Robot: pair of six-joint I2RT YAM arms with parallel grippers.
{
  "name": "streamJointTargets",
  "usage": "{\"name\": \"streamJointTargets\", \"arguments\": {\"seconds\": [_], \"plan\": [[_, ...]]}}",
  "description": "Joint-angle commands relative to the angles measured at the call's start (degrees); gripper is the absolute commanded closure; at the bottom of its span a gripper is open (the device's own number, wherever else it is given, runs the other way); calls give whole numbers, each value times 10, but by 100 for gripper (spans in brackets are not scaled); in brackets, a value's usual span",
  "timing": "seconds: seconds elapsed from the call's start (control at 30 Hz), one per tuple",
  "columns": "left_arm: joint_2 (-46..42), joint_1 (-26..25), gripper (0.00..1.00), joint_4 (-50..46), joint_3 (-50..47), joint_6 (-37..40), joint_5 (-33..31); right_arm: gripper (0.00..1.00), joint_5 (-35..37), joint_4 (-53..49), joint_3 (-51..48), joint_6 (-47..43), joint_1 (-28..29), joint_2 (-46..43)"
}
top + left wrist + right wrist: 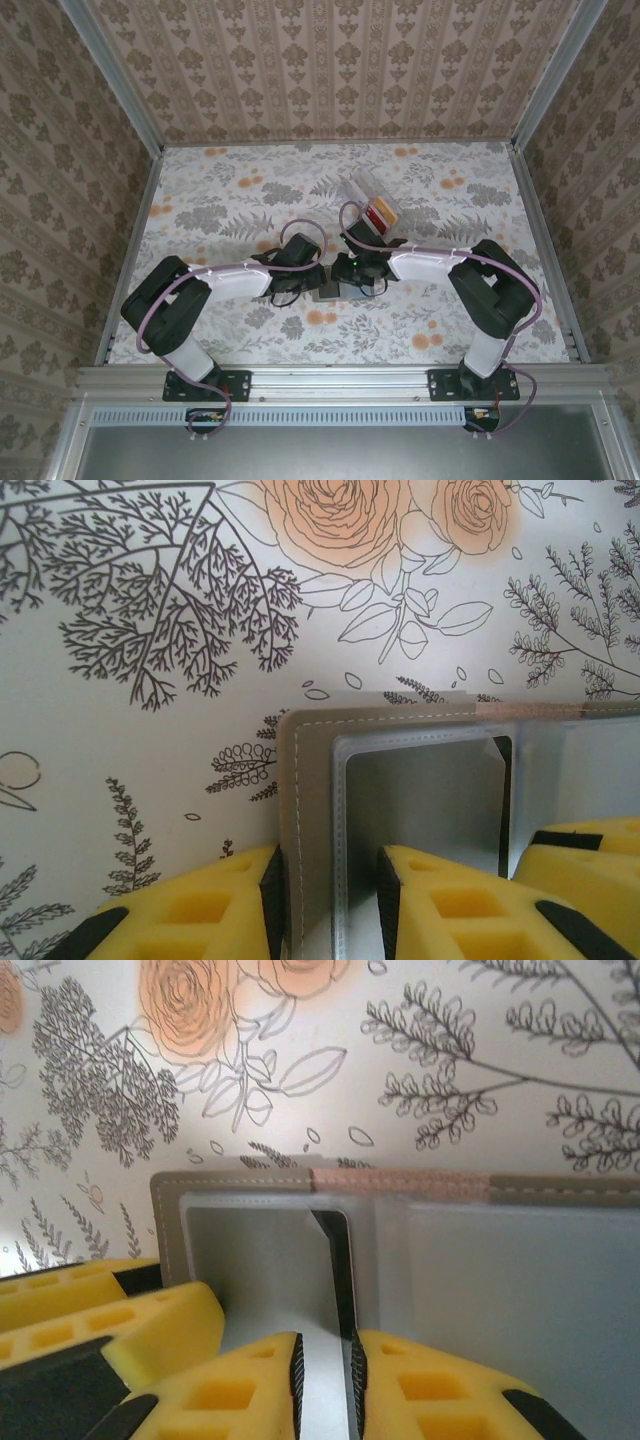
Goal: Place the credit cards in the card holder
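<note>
- Desk [220, 200] covered in pale floral print, orange roses and grey ferns.
- Grey-taupe card holder [331, 291] lying flat and open near desk's middle, stitched edge visible.
- Clear box [372, 205] resting farther back, just right of centre, with red and orange-yellow cards [380, 214] inside.

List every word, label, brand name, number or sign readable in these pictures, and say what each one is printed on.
None can be read.
card holder: plain grey panels with stitched edges in both wrist views, no lettering or logo.
credit cards: too small in the overhead view to read any print.
Yellow fingers: unmarked.
Table: floral print only, no text.
</note>
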Motion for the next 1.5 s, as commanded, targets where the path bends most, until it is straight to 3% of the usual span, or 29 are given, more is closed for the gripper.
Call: {"name": "streamJointTargets", "arguments": {"seconds": [0.0,0.23,0.4,0.57,0.67,0.8,1.0,1.2,1.47], "plan": [[-7,2,67,-13,-10,4,2,76,14,-22,22,-11,-1,21],[-6,2,67,-11,-10,5,3,76,15,-39,38,-12,-1,50],[-6,2,67,-9,-10,5,2,78,-63,34,19,-7,-2,50],[-6,3,67,-13,-10,9,0,77,-95,65,14,2,-2,41],[-9,6,67,-20,-9,17,-5,77,-70,39,15,-6,-2,12],[-11,9,67,-35,-5,41,-13,77,25,-56,25,-39,-3,-44],[1,9,67,-51,16,83,-7,78,118,-160,31,-60,-22,-52],[10,9,67,-56,23,92,-9,78,161,-211,7,-52,-38,-47],[17,9,67,-59,25,98,-10,78,167,-219,-31,-36,-64,-59]]}}
